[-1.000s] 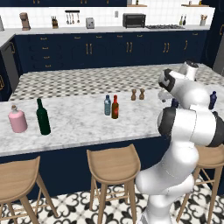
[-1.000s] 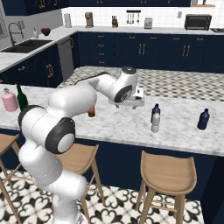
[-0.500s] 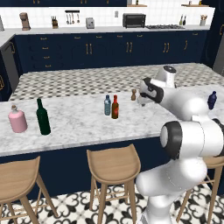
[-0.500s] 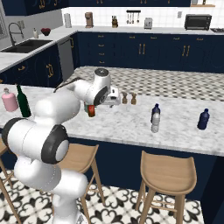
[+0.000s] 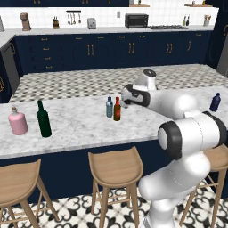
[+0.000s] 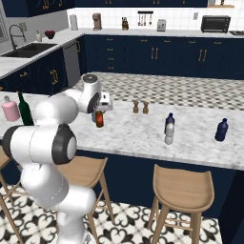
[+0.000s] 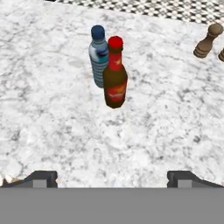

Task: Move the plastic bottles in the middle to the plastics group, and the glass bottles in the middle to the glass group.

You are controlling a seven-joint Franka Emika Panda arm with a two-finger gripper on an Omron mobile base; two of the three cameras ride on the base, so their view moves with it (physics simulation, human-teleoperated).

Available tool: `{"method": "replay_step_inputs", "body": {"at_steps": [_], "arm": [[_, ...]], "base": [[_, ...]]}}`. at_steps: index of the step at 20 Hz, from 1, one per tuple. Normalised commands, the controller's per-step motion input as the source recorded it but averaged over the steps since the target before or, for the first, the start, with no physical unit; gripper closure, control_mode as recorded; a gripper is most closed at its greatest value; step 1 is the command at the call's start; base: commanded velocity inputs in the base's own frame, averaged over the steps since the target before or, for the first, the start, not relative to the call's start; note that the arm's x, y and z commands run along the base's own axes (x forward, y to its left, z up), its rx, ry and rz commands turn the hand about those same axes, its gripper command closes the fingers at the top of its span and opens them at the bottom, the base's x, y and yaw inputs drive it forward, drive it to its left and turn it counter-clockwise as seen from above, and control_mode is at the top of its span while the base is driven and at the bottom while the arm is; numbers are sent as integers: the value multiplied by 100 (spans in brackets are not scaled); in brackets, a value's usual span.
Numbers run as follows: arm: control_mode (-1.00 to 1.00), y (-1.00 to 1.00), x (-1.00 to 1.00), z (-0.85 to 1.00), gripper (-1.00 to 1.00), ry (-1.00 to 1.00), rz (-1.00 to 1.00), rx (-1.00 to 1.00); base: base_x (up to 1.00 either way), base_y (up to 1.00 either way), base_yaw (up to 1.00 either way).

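My jaws stand wide and empty, gripper (image 7: pixel 111 177) hovering over bare marble counter (image 7: pixel 52 127). Upper centre of my hand view: amber glass bottle (image 7: pixel 115 74) upright, teal plastic bottle (image 7: pixel 99 54) touching behind it. Wooden shakers (image 7: pixel 207 41) upper right. Clear plastic bottle (image 6: pixel 169 128) and navy bottle (image 6: pixel 221 129) centre-right of the right base view.

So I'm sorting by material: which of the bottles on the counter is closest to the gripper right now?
The amber-brown bottle with the red top. It stands directly ahead of the open gripper, just in front of the pale blue bottle; the other bottles sit far off along the counter.
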Motion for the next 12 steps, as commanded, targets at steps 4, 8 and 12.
{"method": "replay_step_inputs", "body": {"at_steps": [4, 8, 12], "arm": [[-100, 46, 54, -34, -100, 0, 0, 0], [-100, 14, 66, -41, -100, -12, 0, 0], [-100, 1, 26, -19, -100, -10, 0, 0]], "base": [[0, 0, 0], [0, 0, 0], [0, 0, 0]]}}
